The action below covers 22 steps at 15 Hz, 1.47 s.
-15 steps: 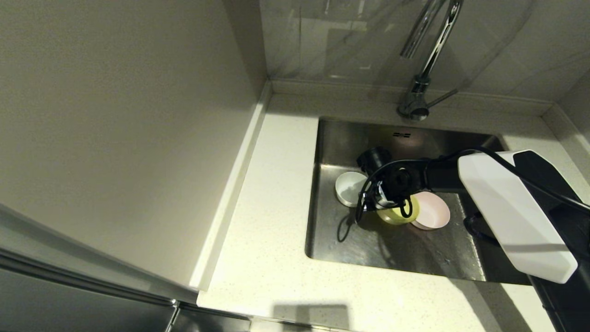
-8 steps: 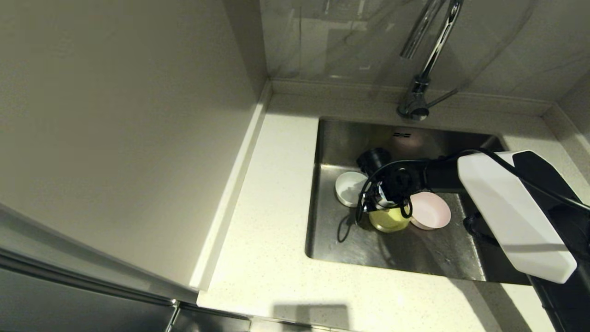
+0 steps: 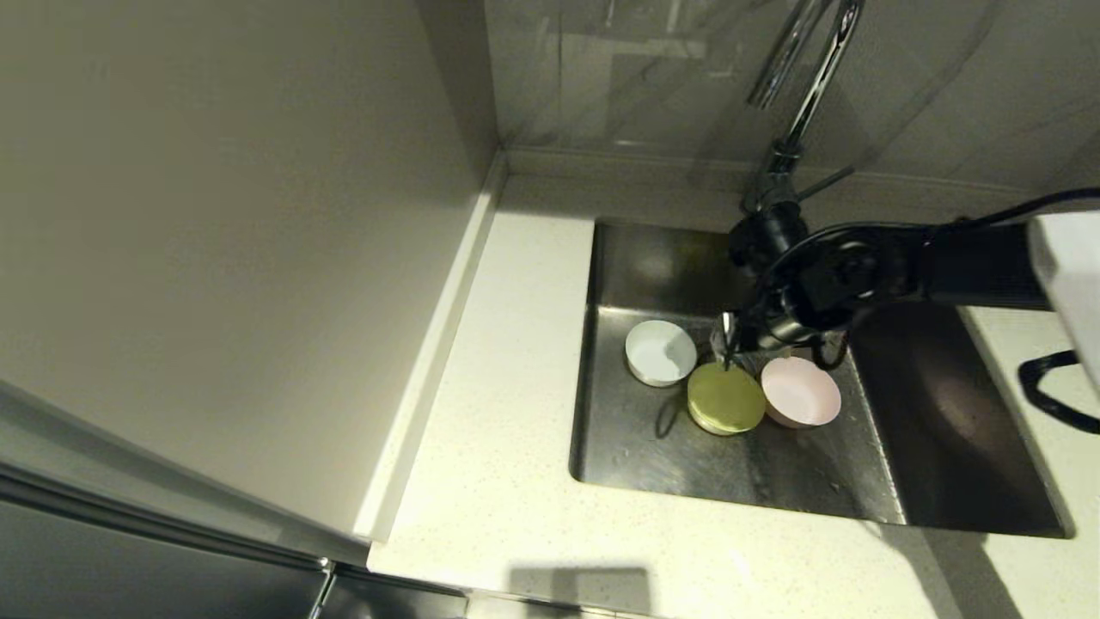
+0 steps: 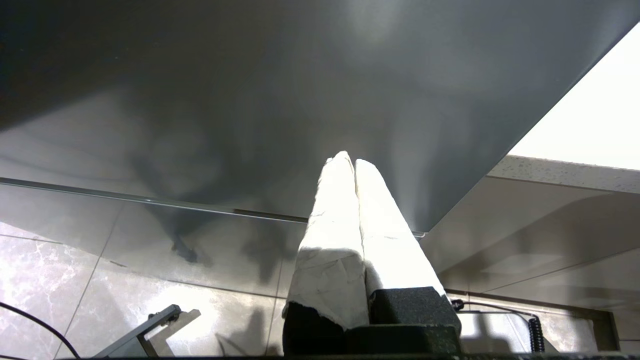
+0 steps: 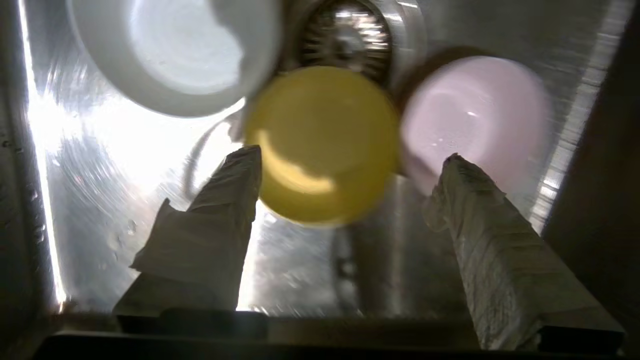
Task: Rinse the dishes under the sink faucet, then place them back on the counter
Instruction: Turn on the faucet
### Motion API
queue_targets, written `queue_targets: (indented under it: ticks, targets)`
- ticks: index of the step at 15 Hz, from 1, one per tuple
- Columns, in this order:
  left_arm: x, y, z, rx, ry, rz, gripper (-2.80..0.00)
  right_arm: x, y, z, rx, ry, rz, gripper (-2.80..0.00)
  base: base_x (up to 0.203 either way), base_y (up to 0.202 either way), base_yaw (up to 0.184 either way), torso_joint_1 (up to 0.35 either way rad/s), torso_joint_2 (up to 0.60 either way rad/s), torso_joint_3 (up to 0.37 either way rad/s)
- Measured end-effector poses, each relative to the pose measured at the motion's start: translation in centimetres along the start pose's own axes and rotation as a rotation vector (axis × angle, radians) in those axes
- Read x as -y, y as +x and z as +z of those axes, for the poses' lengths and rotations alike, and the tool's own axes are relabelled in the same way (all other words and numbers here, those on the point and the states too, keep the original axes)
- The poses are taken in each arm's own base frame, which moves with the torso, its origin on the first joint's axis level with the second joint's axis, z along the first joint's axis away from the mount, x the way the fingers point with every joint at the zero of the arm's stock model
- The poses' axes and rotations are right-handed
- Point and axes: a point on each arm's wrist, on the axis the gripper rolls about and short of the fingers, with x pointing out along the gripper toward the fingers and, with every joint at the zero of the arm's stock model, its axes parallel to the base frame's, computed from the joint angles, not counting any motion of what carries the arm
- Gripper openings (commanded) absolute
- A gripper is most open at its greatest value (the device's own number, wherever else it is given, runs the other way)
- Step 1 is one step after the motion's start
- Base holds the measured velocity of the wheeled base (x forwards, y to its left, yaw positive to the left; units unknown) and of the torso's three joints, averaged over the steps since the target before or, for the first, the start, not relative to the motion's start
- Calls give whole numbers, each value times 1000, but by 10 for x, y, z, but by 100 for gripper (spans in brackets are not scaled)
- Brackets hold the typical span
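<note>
Three small round bowls sit side by side on the floor of one steel sink [image 3: 945, 430]: white bowl [image 3: 660, 352], yellow bowl [image 3: 726, 397], pink bowl [image 3: 800, 391], all plain. Above them, right gripper [image 5: 350, 165], fingers spread wide, empty. Behind, one chrome faucet [image 3: 795, 112]. Left gripper [image 4: 348, 162], parked, fingers together.

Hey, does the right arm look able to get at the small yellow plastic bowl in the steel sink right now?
Probably yes. The right tool hangs open just above the small yellow plastic bowl, which sits on the steel sink floor between the white bowl and pink bowl, nothing covering it.
</note>
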Motion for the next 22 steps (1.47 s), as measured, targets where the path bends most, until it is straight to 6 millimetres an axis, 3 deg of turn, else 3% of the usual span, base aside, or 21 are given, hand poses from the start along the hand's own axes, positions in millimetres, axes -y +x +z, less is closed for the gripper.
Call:
queue_targets:
  ticks: [3, 5, 7, 8, 14, 19, 22]
  targets:
    - [0, 0, 0, 0, 0, 0, -280, 88, -47, 7, 3, 132, -9, 0, 0, 0, 0, 0, 0, 0]
    - [0, 0, 0, 0, 0, 0, -280, 154, -74, -1, 5, 236, 6, 0, 0, 0, 0, 0, 0, 0]
    - [0, 0, 0, 0, 0, 0, -280, 193, -97, -13, 17, 298, 75, 0, 0, 0, 0, 0, 0, 0]
    - [0, 0, 0, 0, 0, 0, -280, 203, -104, -18, 22, 319, 105, -280, 0, 0, 0, 0, 0, 0]
    - [0, 0, 0, 0, 0, 0, -280, 211, -111, -30, 41, 460, 170, -280, 0, 0, 0, 0, 0, 0]
    - [0, 0, 0, 0, 0, 0, -280, 212, -108, 3, 319, 727, 445, -280, 0, 0, 0, 0, 0, 0]
    - [0, 0, 0, 0, 0, 0, -280, 215, -107, 27, 550, 705, 553, -280, 0, 0, 0, 0, 0, 0]
